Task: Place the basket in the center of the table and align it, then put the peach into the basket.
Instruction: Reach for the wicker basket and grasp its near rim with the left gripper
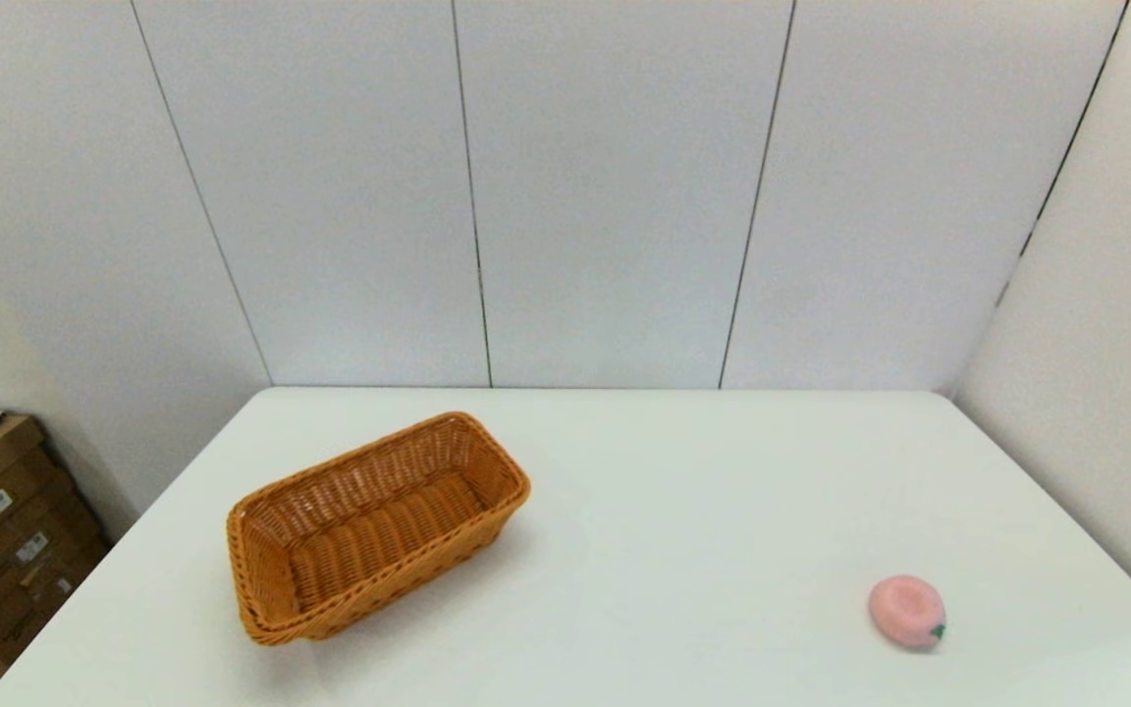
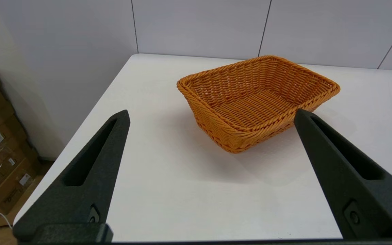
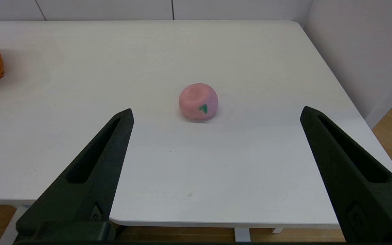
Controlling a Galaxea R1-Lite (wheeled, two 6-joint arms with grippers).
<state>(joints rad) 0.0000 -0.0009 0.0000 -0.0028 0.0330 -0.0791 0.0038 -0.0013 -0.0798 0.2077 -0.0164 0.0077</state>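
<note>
Orange-brown wicker basket (image 1: 376,527): empty, upright, skewed to the table (image 1: 683,511) edges, on its left half. Pink peach (image 1: 907,611): green leaf showing, well apart from the basket, near the table's right front corner.

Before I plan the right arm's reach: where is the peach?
In the head view the peach lies on the table's near right part, far from the basket on the left.

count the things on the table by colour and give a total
orange-brown: 1, the basket
pink: 1, the peach
total: 2 things on the white table
</note>
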